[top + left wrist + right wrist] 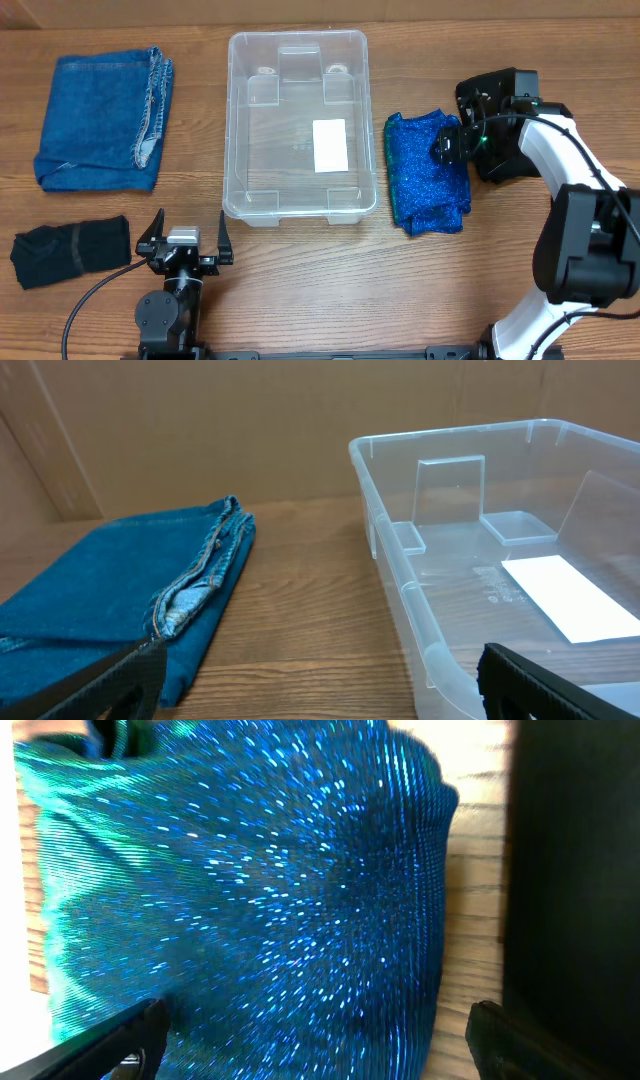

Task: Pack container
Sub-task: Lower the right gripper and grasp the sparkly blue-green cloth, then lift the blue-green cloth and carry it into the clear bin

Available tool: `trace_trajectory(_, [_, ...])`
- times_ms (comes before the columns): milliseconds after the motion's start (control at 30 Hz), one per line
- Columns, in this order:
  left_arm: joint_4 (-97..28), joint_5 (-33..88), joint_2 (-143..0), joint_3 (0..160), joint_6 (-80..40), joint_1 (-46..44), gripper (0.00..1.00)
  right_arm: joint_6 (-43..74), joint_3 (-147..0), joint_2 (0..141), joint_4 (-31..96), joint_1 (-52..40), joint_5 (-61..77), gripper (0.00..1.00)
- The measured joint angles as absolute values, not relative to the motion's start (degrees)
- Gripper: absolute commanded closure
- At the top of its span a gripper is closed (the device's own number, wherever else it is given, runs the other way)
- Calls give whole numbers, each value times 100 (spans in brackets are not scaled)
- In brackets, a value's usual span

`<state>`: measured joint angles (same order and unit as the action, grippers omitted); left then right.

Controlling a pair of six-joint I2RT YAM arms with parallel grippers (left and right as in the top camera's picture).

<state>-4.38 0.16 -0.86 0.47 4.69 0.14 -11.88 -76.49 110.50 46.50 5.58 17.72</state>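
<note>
While both hands stand wide with nothing between the fingers, the clear container (234,120) sits mid-counter (300,290), bare inside except for its white label (329,144), long axis running away from the robot. The right hand (448,146) is over the far right part of a folded blue sparkly cloth (420,185) that lies just beside the container's right wall, its long axis parallel to that wall. The right wrist view is filled with the cloth, fingers low on either side; contact can't be told, probably hovering just above. From this hand the container lies directly left, with the cloth between them, so the next move likely calls for a pinch, then a short leftward carry over the rim. The left hand (190,238) is at the near edge, just near-left of the container. Folded jeans (100,120) lie far left and a black folded cloth (70,252) near left; the left arm is nearer to both. Packing judged not yet started.
</note>
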Motion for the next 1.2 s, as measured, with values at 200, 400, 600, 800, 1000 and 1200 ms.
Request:
trace_trajectory(200, [-438,16,-86,47,469,14,0,-1194,-7649,11290,4563,561,1949,7])
trace_trajectory(400, [-438,16,-86,47,469,14,0,-1188,-7651,11596,4495,563,2370,38])
trace_trajectory(600, [-438,16,-86,47,469,14,0,-1149,-7688,11611,4530,611,2600,84])
trace_trajectory(800, [-438,16,-86,47,469,14,0,-1048,-8145,11690,5380,622,2591,96])
trace_trajectory(1000, [-438,16,-86,47,469,14,0,-1033,-9955,11727,7194,624,2512,96])
trace_trajectory(1200, [-438,16,-86,47,469,14,0,-1033,-11810,11570,8420,622,2768,96])
